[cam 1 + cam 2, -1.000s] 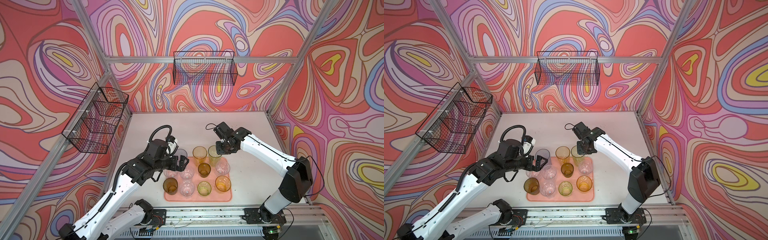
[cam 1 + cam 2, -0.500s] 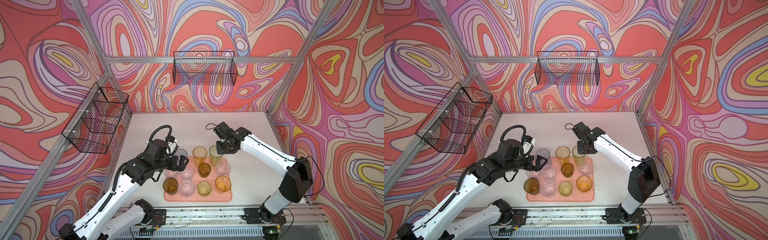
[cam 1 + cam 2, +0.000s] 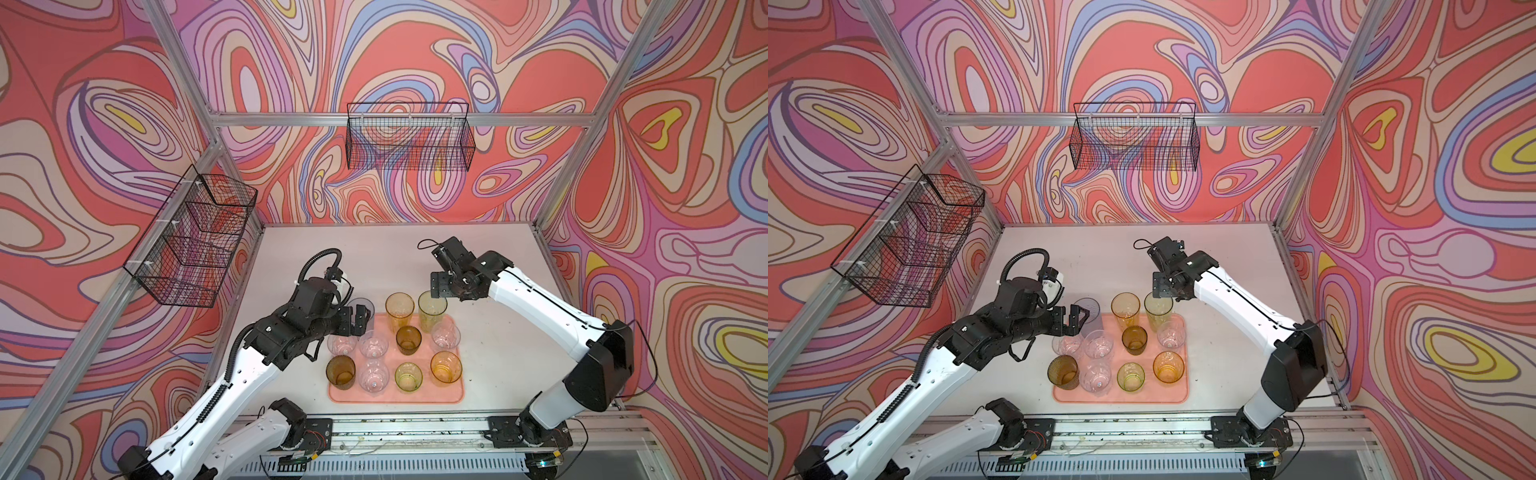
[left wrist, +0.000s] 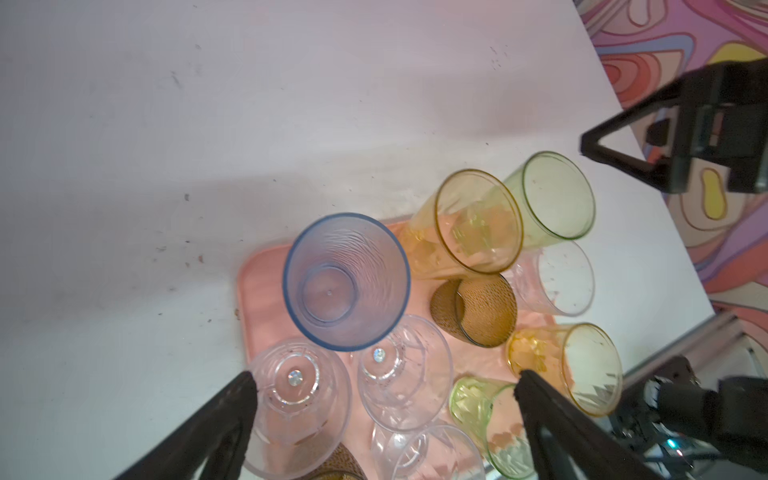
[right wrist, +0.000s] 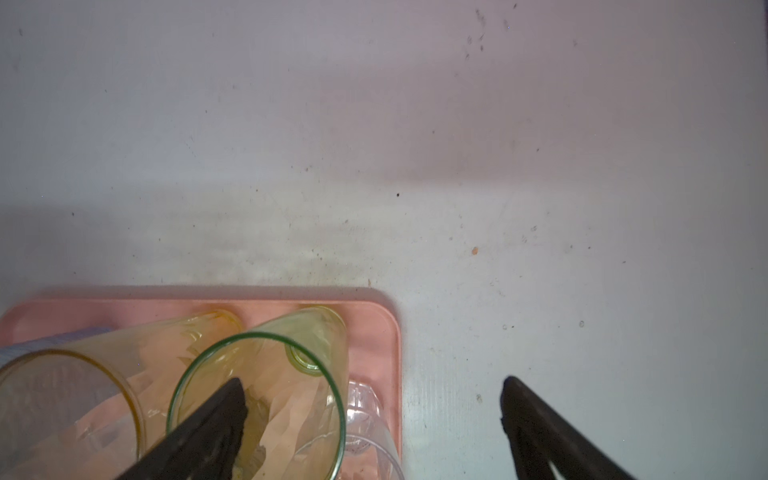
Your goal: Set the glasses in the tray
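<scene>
At 9 o'clock of the bench a side wire basket is hung on the left wall, and a back wire basket is fixed at 12 o'clock. The left pincer is held over the 10 o'clock corner of the tray, its jaws spread apart and nothing clamped, just beside the pale blue tumbler. The tray is laid near the bench's 6 o'clock edge, and all eleven glasses are stood upright on it: the blue one and two tall ones along the 12 o'clock side, the short clear, brown, green and orange ones nearer 6 o'clock. The right pincer is held at the tray's 1 o'clock corner with its jaws set wide apart; one is seen over the mouth of the yellow-green tumbler, the other over bare bench, and nothing is gripped
</scene>
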